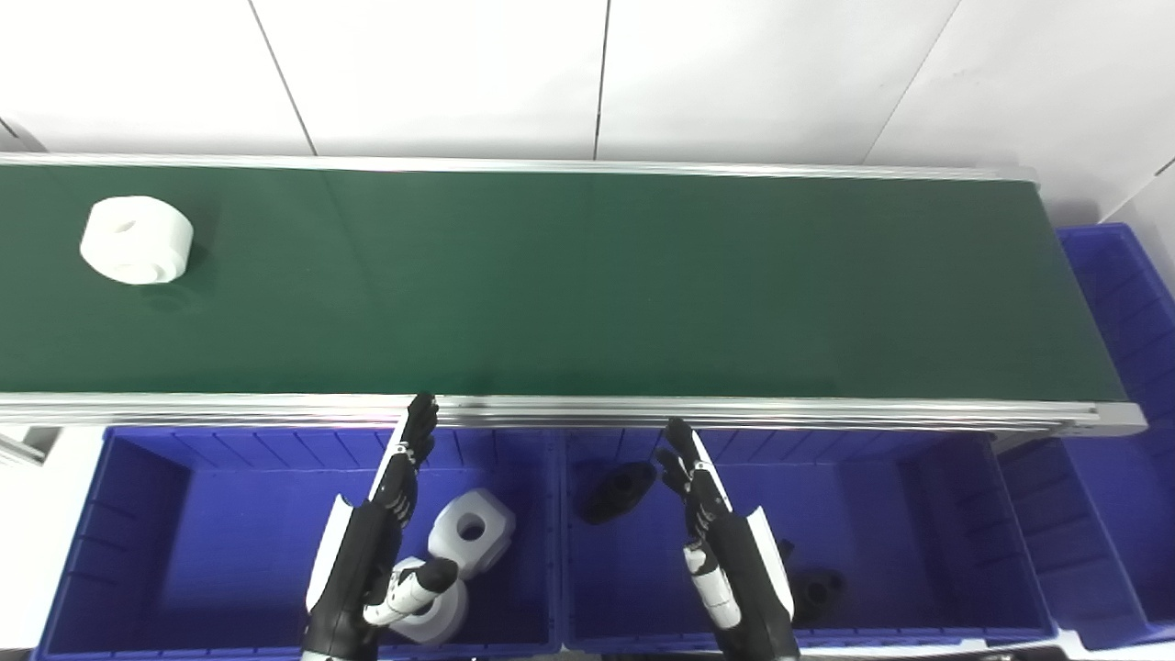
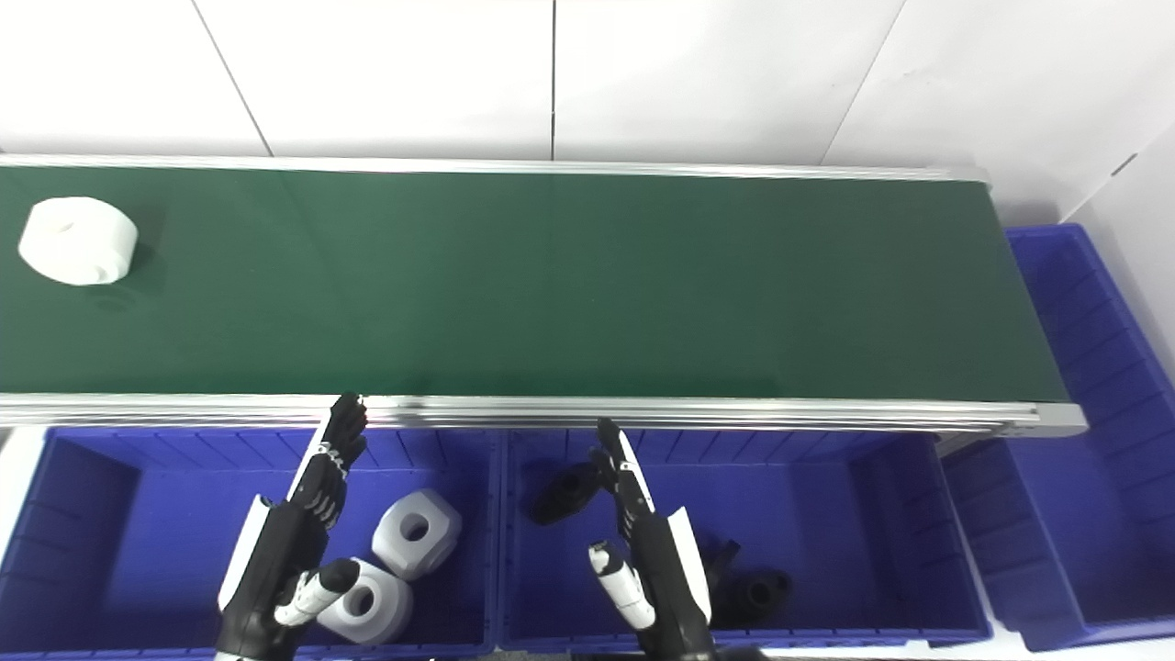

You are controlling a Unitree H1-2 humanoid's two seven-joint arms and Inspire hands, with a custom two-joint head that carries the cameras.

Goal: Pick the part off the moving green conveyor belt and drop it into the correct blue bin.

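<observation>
Far left on the green belt point(image 1: 587, 285): one white part point(image 1: 136, 240), round with a hole in its top, lying alone and well apart from both hands.

Below the belt's near rail, three blue bins. In the left bin point(image 1: 138, 542): two white blocks, one point(image 1: 471, 531) near the middle wall with its hole facing up, the other point(image 1: 431, 617) closer to the near rim and partly hidden by the left hand point(image 1: 386, 532). In the middle bin point(image 1: 881, 542): dark parts, one point(image 1: 617, 490) near the far wall, another point(image 1: 817, 588) near the front (half covered by the right hand point(image 1: 721, 542)). At the belt's right end, a third bin point(image 1: 1124, 367), contents hidden from here.

Both hands hovering over the bins, holding nothing; fingers stretched straight toward the rail and lying close together, thumbs angled out to the side.
</observation>
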